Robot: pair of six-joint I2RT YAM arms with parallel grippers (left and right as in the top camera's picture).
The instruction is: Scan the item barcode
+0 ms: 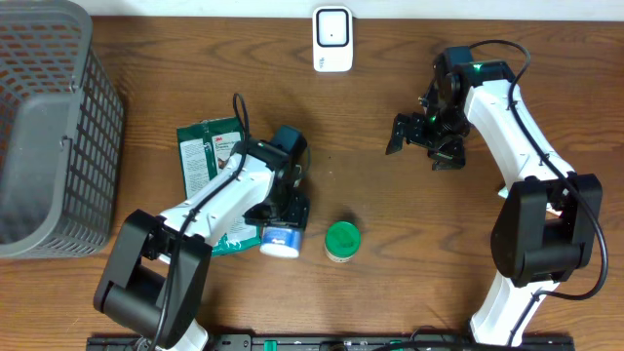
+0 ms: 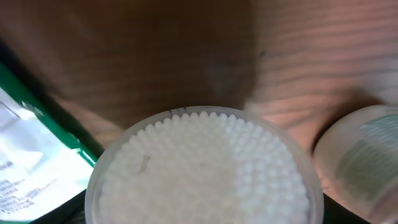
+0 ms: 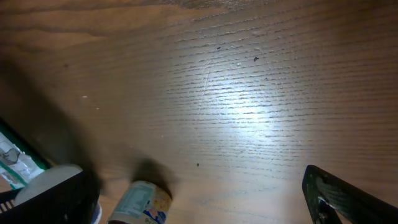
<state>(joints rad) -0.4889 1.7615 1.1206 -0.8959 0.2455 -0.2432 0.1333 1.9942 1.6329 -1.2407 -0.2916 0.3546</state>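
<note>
1. Set right over the cotton-swab tub in the overhead view and clamped on it: left gripper.
2. Seen from the left wrist as a round clear rim packed with white swab tips (somewhat blurred), standing upright on the wooden table.
3. Resting against the lower edge of the green packet on the left arm's side; near, but apart from, the green-lidded jar on the other.
4. Spread wide and holding nothing: right gripper, hanging above bare wood, well apart from the tub, both black fingers at the bottom corners of its own wrist view.
5. Upright at the table's far edge, well apart from the tub: white scanner.
6. Parked at the far left edge: grey mesh basket.
</note>
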